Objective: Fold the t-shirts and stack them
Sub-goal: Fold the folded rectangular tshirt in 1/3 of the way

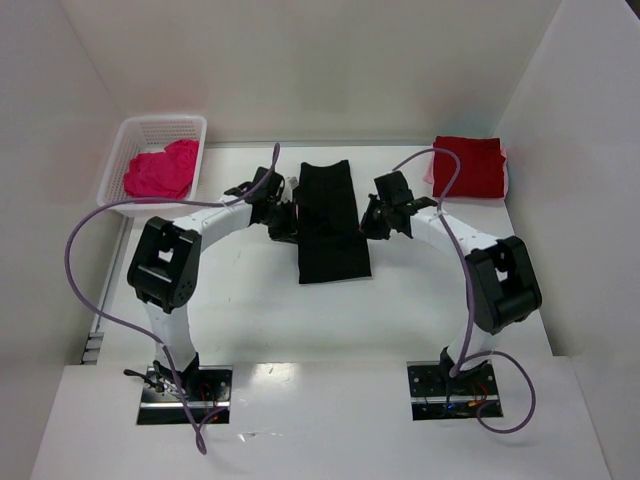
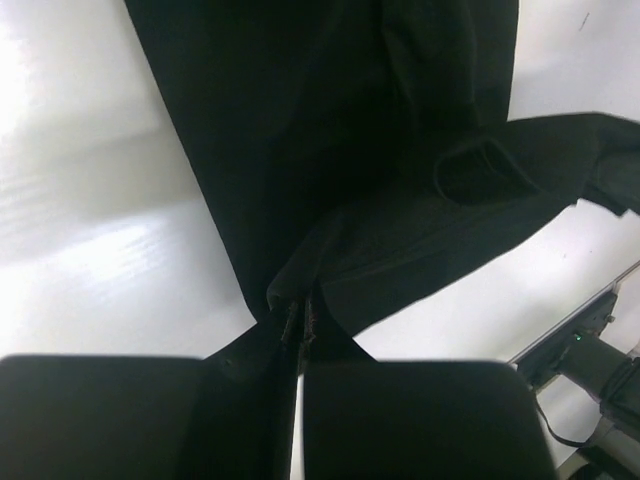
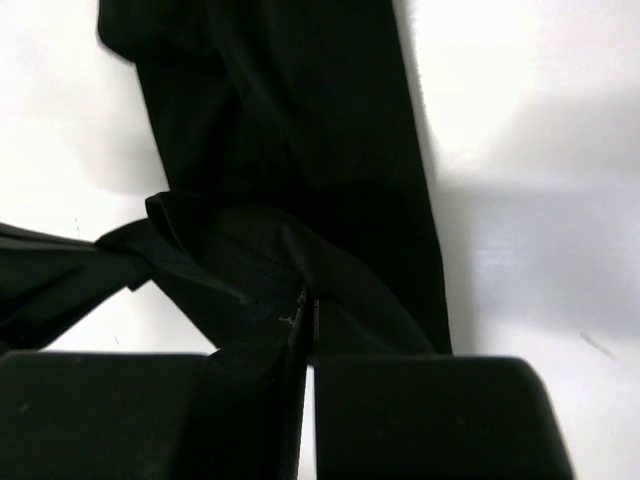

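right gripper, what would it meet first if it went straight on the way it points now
The black shirt: the right gripper is shut on a fold of it, and the rest of the cloth lies on the table straight ahead. Depth beyond that is unclear.

The black t-shirt (image 2: 330, 150) runs off both wrist views' top edge — its pinched fold hidden between the jaws

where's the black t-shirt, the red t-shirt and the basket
black t-shirt (image 1: 330, 215): top view, middle of the cloth
dark red t-shirt (image 1: 468, 167): top view, centre of the fold
white mesh basket (image 1: 165, 127): top view, far wall
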Robot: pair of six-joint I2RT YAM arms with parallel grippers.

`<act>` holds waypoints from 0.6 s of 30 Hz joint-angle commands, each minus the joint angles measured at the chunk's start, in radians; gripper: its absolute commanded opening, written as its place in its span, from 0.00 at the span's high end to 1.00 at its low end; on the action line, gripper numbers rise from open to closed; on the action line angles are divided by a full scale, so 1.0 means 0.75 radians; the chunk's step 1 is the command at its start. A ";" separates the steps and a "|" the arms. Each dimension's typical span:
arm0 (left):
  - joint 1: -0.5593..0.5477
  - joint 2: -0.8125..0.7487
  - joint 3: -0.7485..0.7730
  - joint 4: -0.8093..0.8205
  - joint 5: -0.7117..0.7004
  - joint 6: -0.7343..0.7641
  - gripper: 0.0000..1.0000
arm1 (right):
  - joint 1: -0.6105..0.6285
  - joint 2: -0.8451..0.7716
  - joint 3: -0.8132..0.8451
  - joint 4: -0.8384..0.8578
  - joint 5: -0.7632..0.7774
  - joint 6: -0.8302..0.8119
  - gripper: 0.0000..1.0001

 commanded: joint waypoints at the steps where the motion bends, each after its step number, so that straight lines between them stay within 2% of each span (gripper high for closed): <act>1: 0.034 0.058 0.067 0.038 0.069 0.057 1.00 | -0.044 0.064 0.089 0.104 -0.004 -0.003 0.96; 10: 0.093 0.154 0.157 0.062 0.120 0.132 0.96 | -0.073 0.195 0.149 0.184 -0.057 -0.046 0.94; 18: 0.117 0.240 0.228 0.075 0.180 0.161 0.71 | -0.085 0.266 0.200 0.184 -0.018 -0.062 0.90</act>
